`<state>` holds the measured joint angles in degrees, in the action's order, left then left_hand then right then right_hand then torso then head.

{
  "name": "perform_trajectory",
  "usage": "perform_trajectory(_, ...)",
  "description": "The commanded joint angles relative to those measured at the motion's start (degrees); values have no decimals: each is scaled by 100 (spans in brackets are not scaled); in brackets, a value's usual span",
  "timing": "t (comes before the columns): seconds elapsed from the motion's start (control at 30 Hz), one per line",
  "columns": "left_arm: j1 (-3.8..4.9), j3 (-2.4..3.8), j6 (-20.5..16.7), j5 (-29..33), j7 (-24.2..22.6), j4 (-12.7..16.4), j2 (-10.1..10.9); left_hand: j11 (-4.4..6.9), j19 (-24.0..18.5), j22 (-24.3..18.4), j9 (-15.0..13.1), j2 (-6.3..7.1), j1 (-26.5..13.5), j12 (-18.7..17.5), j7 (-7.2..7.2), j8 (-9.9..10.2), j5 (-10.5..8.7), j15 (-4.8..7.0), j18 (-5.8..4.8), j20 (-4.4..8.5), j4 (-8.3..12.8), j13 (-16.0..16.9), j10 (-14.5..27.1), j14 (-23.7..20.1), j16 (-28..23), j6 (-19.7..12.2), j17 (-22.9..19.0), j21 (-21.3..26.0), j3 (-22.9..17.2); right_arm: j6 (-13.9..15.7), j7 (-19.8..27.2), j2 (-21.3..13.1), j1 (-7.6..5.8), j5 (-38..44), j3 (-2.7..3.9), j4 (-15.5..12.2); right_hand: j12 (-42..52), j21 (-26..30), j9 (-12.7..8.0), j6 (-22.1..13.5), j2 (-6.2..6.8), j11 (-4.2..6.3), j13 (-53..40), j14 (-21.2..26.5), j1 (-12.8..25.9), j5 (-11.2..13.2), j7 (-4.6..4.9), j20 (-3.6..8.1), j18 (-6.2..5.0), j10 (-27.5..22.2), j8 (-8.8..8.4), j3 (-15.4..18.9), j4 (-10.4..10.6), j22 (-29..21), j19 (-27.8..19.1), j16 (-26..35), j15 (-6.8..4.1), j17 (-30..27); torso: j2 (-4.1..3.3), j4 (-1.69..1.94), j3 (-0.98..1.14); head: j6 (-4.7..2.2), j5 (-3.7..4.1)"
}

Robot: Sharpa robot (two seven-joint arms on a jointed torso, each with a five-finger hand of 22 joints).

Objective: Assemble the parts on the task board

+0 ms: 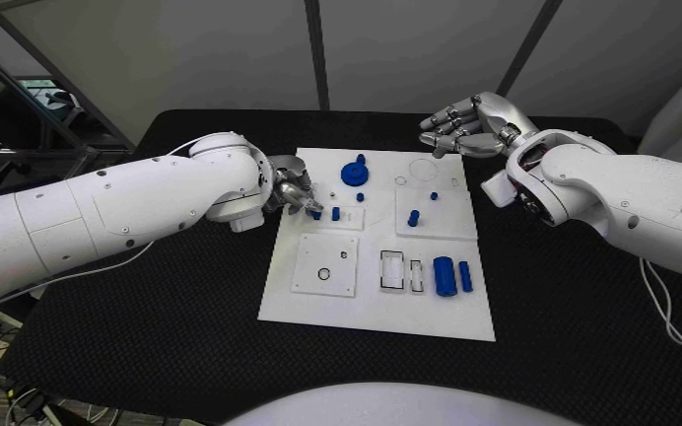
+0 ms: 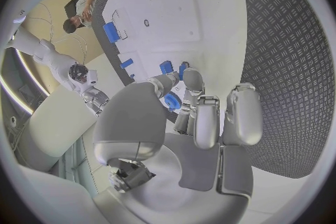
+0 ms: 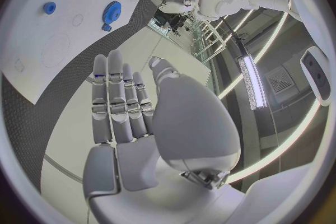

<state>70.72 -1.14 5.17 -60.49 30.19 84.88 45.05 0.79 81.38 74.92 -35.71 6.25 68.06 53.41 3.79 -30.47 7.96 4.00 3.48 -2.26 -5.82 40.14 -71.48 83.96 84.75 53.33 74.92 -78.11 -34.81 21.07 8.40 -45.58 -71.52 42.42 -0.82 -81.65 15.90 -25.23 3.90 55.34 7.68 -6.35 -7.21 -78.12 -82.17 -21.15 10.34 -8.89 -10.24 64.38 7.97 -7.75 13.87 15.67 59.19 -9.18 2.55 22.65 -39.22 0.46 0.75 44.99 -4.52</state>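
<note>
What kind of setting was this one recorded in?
Probably a robotics lab or test cell: a black table carries a white task board with small blue parts, grey partition panels behind.

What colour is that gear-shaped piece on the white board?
Blue. The gear shows best in the head view, near the task board's far edge.

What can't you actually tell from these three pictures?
- Head view: the left hand covers the spot its fingers touch at the task board edge; the small blue part there stays half hidden, so its shape is unclear.
- Left wrist view: whether the fingers truly pinch that part.
- Head view: the board's faint outlines are too small to read.
</note>
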Motion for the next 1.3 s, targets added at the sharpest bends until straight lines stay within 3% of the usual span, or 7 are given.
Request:
perform_trajectory(0.03, 4, 1, 57, -134, 29, -1, -5, 17, 53, 280, -17, -26, -36, 31, -31, -27, 31, 25, 5, 4, 752, -4, -40, 433, 29, 4, 914, -25, -790, -10, 33, -2, -9, 7, 3, -4, -22, 29, 2, -12, -12, -10, 6, -46, 31, -34, 39, -9, -21, -9, -29, 38, 5, -9, 25, 30, 1, -5, 2, 6, 1, 5, 7)
perform_trajectory(1.3, 4, -3, 377, -224, 53, -60, -95, 29, 64, 300, -65, 21, -132, 58, -45, -86, 118, 36, 1, 15, 802, 20, -89, 433, 29, 19, 916, -34, -898, -36, 25, 3, -8, 7, 3, -3, -18, 41, 3, -10, -14, -8, 18, -55, 23, -41, 38, -9, -22, -9, -26, 37, -2, -18, 35, 45, -1, -3, 4, 2, 5, 62, -1)
